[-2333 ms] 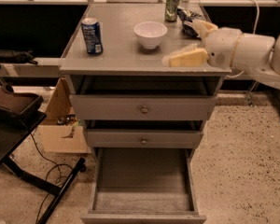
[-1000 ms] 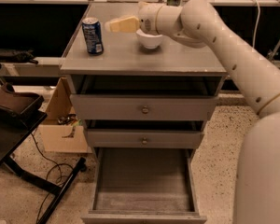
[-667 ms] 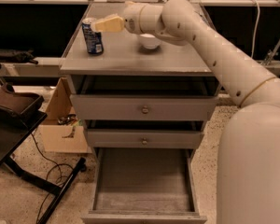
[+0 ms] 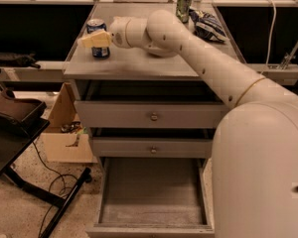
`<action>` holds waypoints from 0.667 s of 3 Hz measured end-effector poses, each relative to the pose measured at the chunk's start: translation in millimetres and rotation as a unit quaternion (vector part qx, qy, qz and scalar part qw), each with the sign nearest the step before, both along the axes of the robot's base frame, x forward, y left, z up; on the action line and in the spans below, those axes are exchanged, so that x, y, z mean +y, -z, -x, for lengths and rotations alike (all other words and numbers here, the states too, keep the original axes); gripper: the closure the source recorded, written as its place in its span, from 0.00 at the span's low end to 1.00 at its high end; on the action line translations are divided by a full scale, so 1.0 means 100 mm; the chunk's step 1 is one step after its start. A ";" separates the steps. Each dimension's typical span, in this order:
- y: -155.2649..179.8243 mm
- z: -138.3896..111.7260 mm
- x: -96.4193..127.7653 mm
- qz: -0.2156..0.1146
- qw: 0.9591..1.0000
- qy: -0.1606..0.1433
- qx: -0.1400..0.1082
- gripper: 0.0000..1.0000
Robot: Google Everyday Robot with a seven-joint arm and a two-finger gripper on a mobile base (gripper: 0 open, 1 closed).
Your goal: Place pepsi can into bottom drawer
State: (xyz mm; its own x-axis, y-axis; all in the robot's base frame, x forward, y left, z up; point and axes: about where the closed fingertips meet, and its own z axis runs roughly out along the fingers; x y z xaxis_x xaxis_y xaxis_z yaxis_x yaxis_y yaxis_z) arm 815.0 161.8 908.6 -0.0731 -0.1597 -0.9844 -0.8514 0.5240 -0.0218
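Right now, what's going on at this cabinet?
The robot's arm stretches across the cabinet top, with its gripper at the pepsi can near the left front corner, level with the can's middle and overlapping it in this view. The can stands upright on the top, not yet lifted. The bottom drawer stands open with a bare floor, and the two knobbed drawers above it are partly open. A green can and a crumpled bag sit at the back right.

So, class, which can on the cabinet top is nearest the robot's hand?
The blue pepsi can at front left: the hand is right in front of it. The green can stands at the back right.
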 end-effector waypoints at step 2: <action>0.26 -0.08 0.30 -0.013 1.000 -0.016 0.022 0.39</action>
